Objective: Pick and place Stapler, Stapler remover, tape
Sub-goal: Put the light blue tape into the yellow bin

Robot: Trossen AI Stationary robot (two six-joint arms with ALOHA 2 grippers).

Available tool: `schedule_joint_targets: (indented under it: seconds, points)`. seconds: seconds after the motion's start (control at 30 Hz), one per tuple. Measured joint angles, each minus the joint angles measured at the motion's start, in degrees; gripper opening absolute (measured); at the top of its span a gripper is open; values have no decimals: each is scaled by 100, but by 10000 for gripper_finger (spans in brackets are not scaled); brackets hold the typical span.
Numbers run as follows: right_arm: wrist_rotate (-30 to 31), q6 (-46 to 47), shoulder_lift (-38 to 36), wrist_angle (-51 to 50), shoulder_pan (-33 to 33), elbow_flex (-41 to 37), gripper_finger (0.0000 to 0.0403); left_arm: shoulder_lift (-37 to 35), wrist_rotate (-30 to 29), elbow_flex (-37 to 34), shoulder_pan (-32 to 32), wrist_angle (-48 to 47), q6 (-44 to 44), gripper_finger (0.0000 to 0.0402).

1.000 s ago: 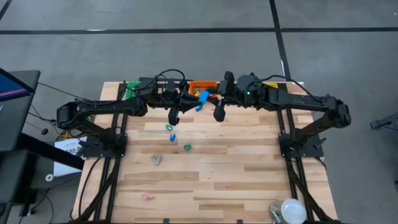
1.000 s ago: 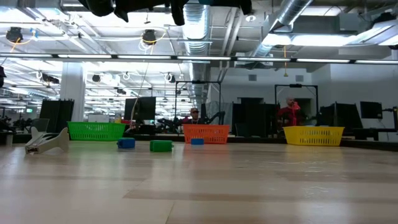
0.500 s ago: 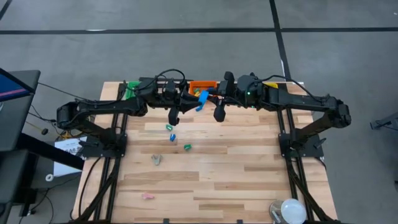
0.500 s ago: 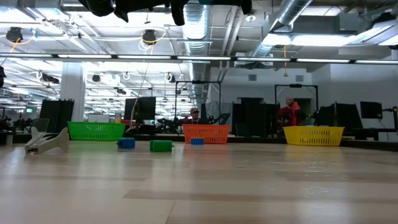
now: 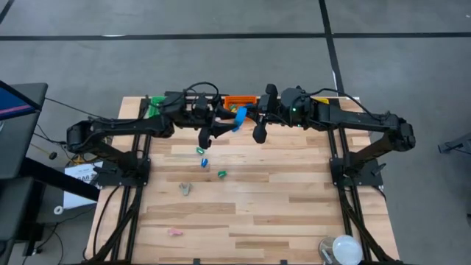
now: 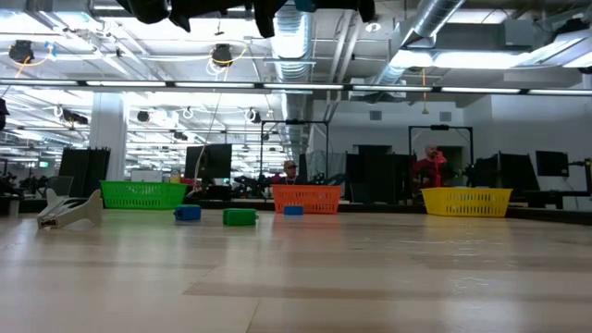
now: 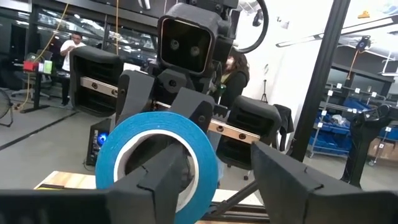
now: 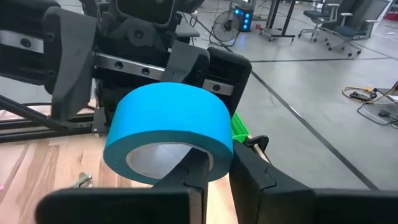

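Right gripper (image 8: 214,171) clamps a blue tape (image 8: 169,129) roll high above the tabletop (image 5: 280,199); left gripper (image 7: 211,180), spread open, straddles it.

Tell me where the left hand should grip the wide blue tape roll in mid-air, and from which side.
Pinch the wall of the wide blue tape roll, one finger through its core, on the rim opposite the right hand clamping it. The open left hand faces that free side, so probably come straight in.
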Motion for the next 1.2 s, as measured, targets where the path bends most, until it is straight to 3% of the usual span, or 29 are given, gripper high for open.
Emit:
schedule_joint_targets:
  seconds: [0.57, 0.83, 0.97, 1.2]
  points:
    - [14, 0, -133, -413, -52, -4, 38, -1005, -50, 4, 209, -98, 177, 192]
    - [472, 15, -556, -1720, -392, -2, 35, -1116, -107, 4, 210, -1058, 370, 191]
    - [647, 15, -656, -2375, -738, -2, 38, -1114, -457, 4, 210, -1501, 557, 191]
    - [773, 0, -644, -3519, -1588, -2, 36, -1112, -709, 4, 210, -1532, 612, 191]
